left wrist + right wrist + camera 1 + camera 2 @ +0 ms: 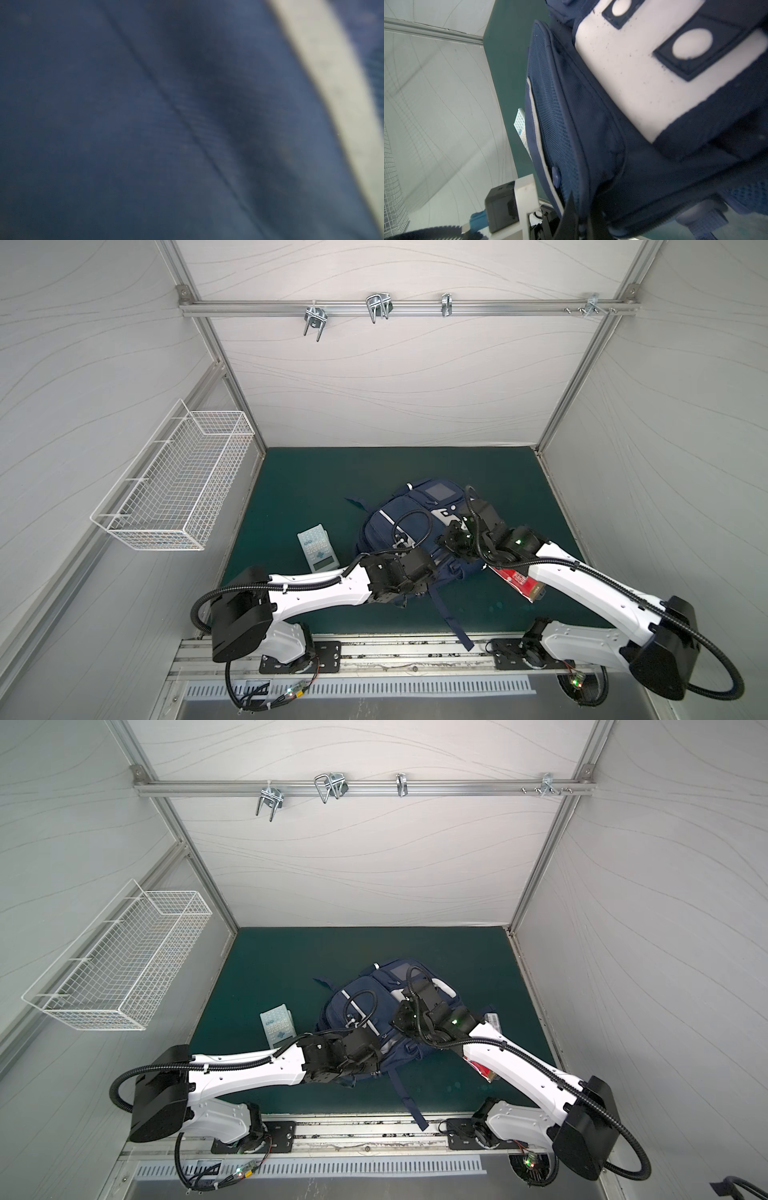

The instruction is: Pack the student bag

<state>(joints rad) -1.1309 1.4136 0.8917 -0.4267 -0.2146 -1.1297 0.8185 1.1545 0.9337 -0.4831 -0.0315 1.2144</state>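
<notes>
1. The student bag (386, 526) (345, 1006) lay on the green mat (307, 481), about midway between left and right, with both arms bent over it.
2. Its white patch with dark dots (633, 68) sat on the right part of the bag, and a white stripe (390, 519) ran across the left part.
3. One navy strap (451, 614) trailed from the bag toward the near edge of the mat and reached the metal rail there.
4. The left gripper (411, 556) was pressed down onto the near side of the bag. The left wrist view showed only blurred navy fabric (145, 124) and a pale stripe, so how wide that claw stood, or whether it held anything, could not be told.
5. The right gripper (581, 220) (449, 533) was on the right part of the bag, beside the white patch. Its claw was closed, and in the right wrist view a fold of the bag's navy fabric appeared pinched at its dark fingertips (571, 207).
6. A pale calculator (318, 547) (277, 1026) lay flat on the mat just left of the bag, not touching it.
7. A red packet (517, 580) lay on the mat to the near right of the bag, partly hidden under the right arm.
8. A white wire basket (174, 489) hung on the left wall, well apart from the bag.
</notes>
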